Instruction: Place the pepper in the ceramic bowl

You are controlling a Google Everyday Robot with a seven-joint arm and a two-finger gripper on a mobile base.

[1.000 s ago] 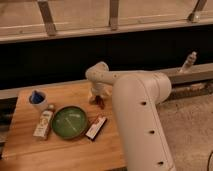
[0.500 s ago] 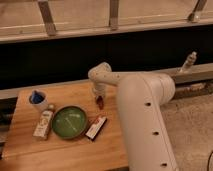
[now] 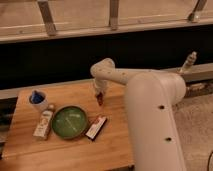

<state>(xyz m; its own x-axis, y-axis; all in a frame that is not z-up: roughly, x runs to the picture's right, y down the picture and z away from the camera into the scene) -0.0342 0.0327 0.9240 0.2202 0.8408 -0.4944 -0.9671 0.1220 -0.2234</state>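
Observation:
My gripper point(image 3: 100, 96) hangs from the white arm over the back middle of the wooden table point(image 3: 60, 150). A small dark-red pepper point(image 3: 100, 100) sits upright at its tips, and the gripper looks shut on it. The green ceramic bowl point(image 3: 70, 122) lies to the front left of the gripper, about a hand's width away, and it is empty.
A red-and-white packet point(image 3: 96, 127) lies just right of the bowl. A small bottle point(image 3: 43, 124) lies on its left. A white cup with a blue inside point(image 3: 37, 99) stands at the back left. My large white arm body point(image 3: 155, 120) covers the table's right side.
The gripper and the pepper at its tips have risen slightly. The bowl, packet, bottle and cup have not moved.

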